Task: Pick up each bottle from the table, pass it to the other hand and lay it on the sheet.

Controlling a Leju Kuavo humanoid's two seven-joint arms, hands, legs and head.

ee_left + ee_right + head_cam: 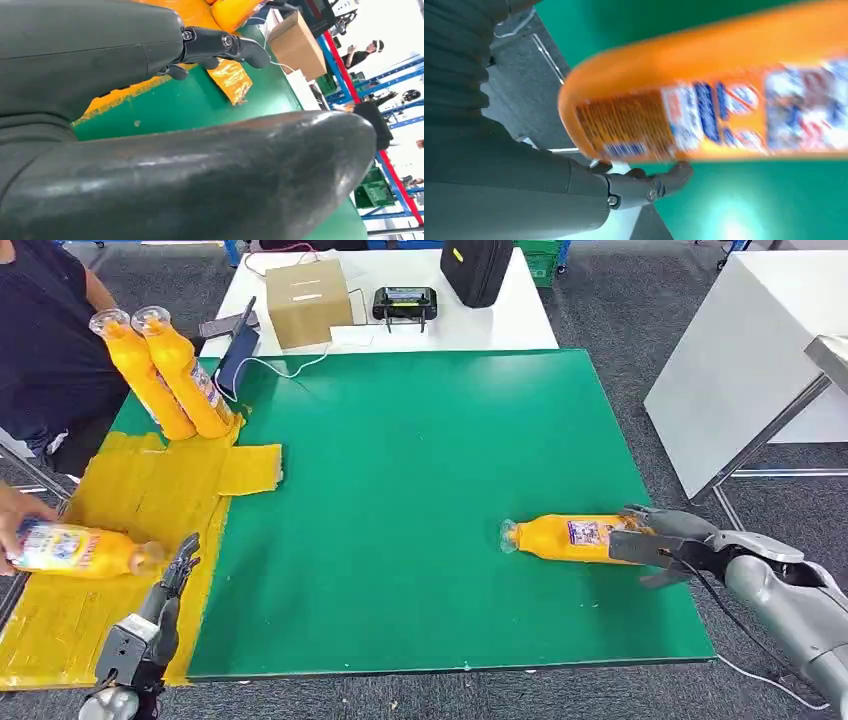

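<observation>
Head view, table: green table (420, 490) top on a grey carpet floor (620, 300); a white table (500, 310) butts against its far edge, another white table (740, 350) stands apart to the right.
Head view, sheet: yellow sheet (130, 510) covers the green top's left strip, one flap reaching onto the green.
Head view, right robot hand (655, 540): fingers open at the base end of an orange bottle (565, 537) near the table's right edge; bottle lies roughly level, cap end pointing left.
Head view, left robot hand (175, 575): over the sheet's near edge, fingers extended, nothing held.
Head view, other bottles: two upright bottles (165, 370) touching each other, leaning at the sheet's far end; a lying bottle (80, 550) on the sheet under a person's hand (15, 525).
Head view, far clutter: cardboard box (308, 300), black handheld controller (404, 303), black bag (477, 268) on the far white table.
Left wrist view, left robot hand (220, 47): dark fingers stretched out and released above the green/yellow border; box (297, 45) beyond; blue and red racking (395, 80) in a bright room.
Right wrist view, right robot hand (644, 187): a finger stretches out below the blurred bottle (724, 105), label facing the camera; green top and grey floor behind.
</observation>
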